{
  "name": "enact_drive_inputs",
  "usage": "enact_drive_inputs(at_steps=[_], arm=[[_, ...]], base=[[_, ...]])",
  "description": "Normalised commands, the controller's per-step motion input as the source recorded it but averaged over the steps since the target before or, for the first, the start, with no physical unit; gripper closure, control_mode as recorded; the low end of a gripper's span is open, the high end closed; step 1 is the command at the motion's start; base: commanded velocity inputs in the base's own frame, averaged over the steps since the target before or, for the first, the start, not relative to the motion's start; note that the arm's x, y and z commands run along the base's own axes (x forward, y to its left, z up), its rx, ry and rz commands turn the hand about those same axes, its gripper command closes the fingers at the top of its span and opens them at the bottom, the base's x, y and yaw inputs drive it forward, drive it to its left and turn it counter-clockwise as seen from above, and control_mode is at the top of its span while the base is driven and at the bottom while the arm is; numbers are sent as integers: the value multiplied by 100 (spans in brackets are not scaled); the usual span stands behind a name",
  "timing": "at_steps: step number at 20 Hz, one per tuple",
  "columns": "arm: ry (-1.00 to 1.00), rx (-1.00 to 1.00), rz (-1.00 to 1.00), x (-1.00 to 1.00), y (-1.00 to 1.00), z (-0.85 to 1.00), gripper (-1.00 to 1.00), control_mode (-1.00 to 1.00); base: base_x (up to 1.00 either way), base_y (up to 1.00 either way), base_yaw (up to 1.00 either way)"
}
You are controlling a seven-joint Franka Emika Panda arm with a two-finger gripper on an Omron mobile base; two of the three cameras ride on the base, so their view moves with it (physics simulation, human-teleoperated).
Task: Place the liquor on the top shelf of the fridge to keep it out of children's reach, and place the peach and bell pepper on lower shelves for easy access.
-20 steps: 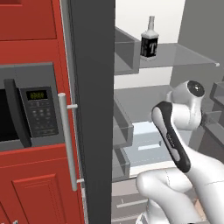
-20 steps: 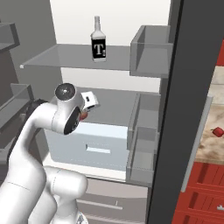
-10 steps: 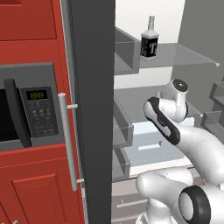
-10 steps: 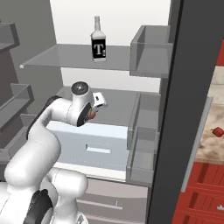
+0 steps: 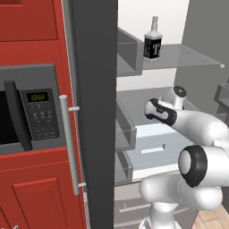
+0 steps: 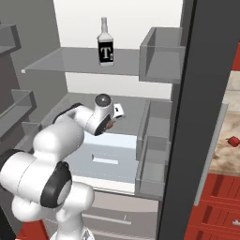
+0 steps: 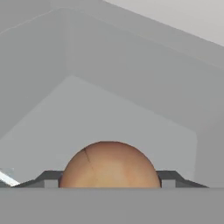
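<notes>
The liquor [image 6: 105,47] [image 5: 152,44] stands upright on the top shelf [image 6: 61,61] of the open fridge [image 5: 94,89]. My gripper [image 7: 109,180] is shut on the peach [image 7: 109,164], an orange-tan round fruit between the finger tips. In the right base view the gripper [image 6: 112,123] reaches in just above the lower shelf [image 6: 133,105], with the peach [image 6: 110,125] showing as a reddish spot at the hand. The bell pepper [image 6: 233,140] lies on the counter to the right, beyond the fridge door.
Door bins [image 6: 157,61] line the fridge's right side beside my hand. A pale drawer [image 6: 108,157] sits under the lower shelf. A microwave [image 5: 31,112] in red cabinets stands left of the fridge door handle [image 5: 69,143].
The arm has stretched forward into the fridge, carrying the peach deeper in over the lower shelf. The liquor has not moved.
</notes>
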Motion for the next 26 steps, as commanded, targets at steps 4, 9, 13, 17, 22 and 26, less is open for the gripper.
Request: enact_drive_inputs(at_steps=[4, 9, 13, 17, 22, 26], arm=[[0, 1, 0, 81, -13, -24, 100, -100], [0, 1, 0, 81, -8, -6, 100, -100], [0, 0, 0, 66, 0, -13, -100, -100], [-3, 0, 0, 39, 0, -12, -100, -100], [-4, 0, 0, 1, 0, 0, -100, -100], [-1, -1, 0, -29, 0, 4, -100, -100]], base=[[0, 0, 0], [0, 0, 0], [0, 0, 0], [0, 0, 0], [0, 0, 0], [0, 0, 0]])
